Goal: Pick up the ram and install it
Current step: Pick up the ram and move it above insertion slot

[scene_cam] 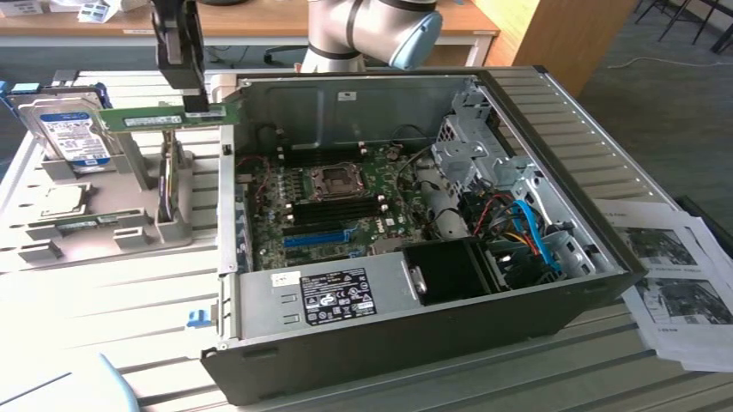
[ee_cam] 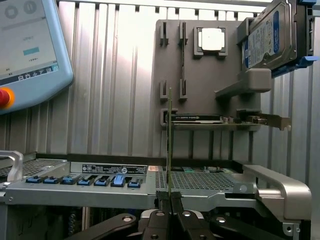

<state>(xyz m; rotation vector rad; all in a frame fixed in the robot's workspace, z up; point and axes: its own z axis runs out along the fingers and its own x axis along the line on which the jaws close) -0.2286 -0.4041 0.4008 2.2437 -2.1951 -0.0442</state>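
Two printed sheets [scene_cam: 675, 275] lie on the slatted table [scene_cam: 115, 300] at the exterior view's right, just beside the open computer case [scene_cam: 401, 343]. Inside the case you find the power supply [scene_cam: 326, 296] nearest. Behind it lies the motherboard [scene_cam: 332, 193] with its blue slot [scene_cam: 315, 238]. To the exterior view's left of the case stands the grey holder tray [scene_cam: 103, 232]. It carries a processor [scene_cam: 63, 202] and, farther back, a hard drive [scene_cam: 71, 129] propped upright. Above the tray, the gripper [scene_cam: 201, 110] is closed almost fully and clamps the ram [scene_cam: 143, 119] by its upper long edge, toward the end nearer the case. The ram hangs level in the air, clear of the tray and outside the case, near the case's far left corner. Farthest back you see the robot arm [scene_cam: 366, 30] and a wooden desk [scene_cam: 263, 21].
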